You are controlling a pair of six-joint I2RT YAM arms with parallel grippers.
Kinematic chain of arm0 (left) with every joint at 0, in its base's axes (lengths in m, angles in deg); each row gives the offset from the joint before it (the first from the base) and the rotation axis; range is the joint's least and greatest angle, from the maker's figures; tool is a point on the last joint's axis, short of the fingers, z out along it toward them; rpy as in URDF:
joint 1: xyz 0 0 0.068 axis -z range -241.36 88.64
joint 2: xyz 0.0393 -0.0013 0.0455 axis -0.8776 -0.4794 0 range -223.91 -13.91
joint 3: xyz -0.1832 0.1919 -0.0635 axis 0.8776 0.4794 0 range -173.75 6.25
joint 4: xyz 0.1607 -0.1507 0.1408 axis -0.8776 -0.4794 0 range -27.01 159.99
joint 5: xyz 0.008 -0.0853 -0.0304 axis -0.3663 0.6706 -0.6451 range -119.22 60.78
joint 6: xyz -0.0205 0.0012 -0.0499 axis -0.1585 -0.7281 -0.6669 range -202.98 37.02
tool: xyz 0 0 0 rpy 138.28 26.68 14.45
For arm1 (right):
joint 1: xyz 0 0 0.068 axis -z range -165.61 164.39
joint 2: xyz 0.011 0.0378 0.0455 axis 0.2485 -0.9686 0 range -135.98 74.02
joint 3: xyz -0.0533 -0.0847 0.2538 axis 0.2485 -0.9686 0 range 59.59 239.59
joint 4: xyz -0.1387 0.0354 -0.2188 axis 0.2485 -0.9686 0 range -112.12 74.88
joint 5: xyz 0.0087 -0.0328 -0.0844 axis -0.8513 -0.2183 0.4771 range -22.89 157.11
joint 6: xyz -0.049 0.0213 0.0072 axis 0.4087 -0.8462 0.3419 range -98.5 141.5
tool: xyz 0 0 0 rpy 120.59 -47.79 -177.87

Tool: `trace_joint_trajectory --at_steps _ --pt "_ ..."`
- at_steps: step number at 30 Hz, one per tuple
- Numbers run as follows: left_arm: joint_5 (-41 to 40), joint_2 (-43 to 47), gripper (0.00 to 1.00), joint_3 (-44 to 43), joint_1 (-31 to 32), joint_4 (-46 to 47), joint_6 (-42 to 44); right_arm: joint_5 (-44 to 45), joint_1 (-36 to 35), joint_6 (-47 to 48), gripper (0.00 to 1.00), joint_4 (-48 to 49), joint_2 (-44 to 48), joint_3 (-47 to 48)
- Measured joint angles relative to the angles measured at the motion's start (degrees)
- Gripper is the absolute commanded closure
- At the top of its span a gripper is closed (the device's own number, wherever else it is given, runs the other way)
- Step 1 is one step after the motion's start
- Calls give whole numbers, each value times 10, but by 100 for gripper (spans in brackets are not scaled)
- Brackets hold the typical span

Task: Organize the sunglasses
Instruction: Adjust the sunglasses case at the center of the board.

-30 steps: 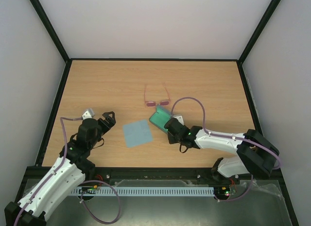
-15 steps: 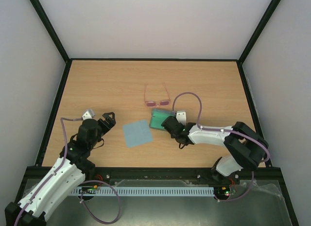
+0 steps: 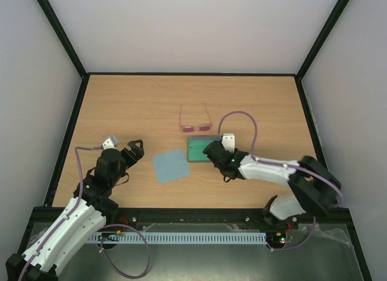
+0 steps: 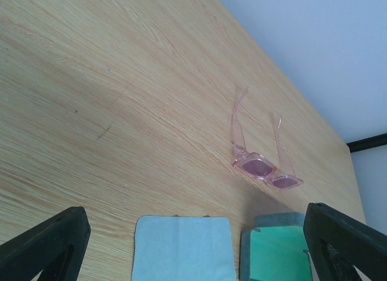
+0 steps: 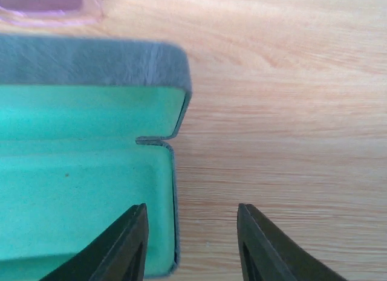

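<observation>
Top view, bench (image 3: 121,106): wood-grain surface that carries everything here.
Top view, left gripper (image 3: 134,148): jaws spread wide, nothing between them, over bare bench.
Top view, right gripper (image 3: 208,151): at the right end of the open glasses case (image 3: 197,149). Its jaw gap is hard to read from here.
Top view, sunglasses (image 3: 195,121): just beyond the right gripper, past the far edge of the case. The temple arms are unfolded and point away. Well apart from the left gripper, ahead and to its right.
Top view, cloth (image 3: 171,166): light-blue square lying flat between the two grippers, just left of the case.
Left wrist view, left gripper (image 4: 195,216): both fingers sit at the frame's lower corners, fully apart and holding nothing.
Left wrist view, sunglasses (image 4: 266,171): ahead and right of the gripper, resting on the bench (image 4: 121,81) with the pink lenses nearest it.
Left wrist view, cloth (image 4: 184,248): close in front, between the fingers, beside the case (image 4: 275,251).
Right wrist view, right gripper (image 5: 192,209): jaws parted and clamping nothing. The case's end rim and bare bench (image 5: 290,81) show in the gap.
Right wrist view, case (image 5: 78,172): lying open, green lining up and grey outside, ahead and left of the gripper. The left finger overlaps its lining.
Right wrist view, sunglasses (image 5: 48,3): a blurred pink lens at the top edge, just past the case's far side.
</observation>
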Motion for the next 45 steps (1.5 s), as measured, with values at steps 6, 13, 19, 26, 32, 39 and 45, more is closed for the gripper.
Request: trace_joint_trajectory --at_steps 6,13,19,26,32,39,45 --pt "11 -9 1 2 0 10 23 -33 -16 12 48 -9 153 -21" --pt "12 -78 1 2 0 42 31 -182 -31 58 51 12 152 -8" --pt "12 -139 0 2 0 77 33 -298 -35 101 56 24 26 109" --pt "10 -149 0 2 -1 89 35 -323 -53 111 56 40 -12 128" --pt "6 -149 1 2 -1 96 36 -286 -97 110 67 45 -78 150" --pt "2 -148 1 2 -1 97 39 -249 -122 99 77 56 -179 225" --pt "0 -147 1 2 -2 97 45 -201 -116 89 78 54 -230 252"
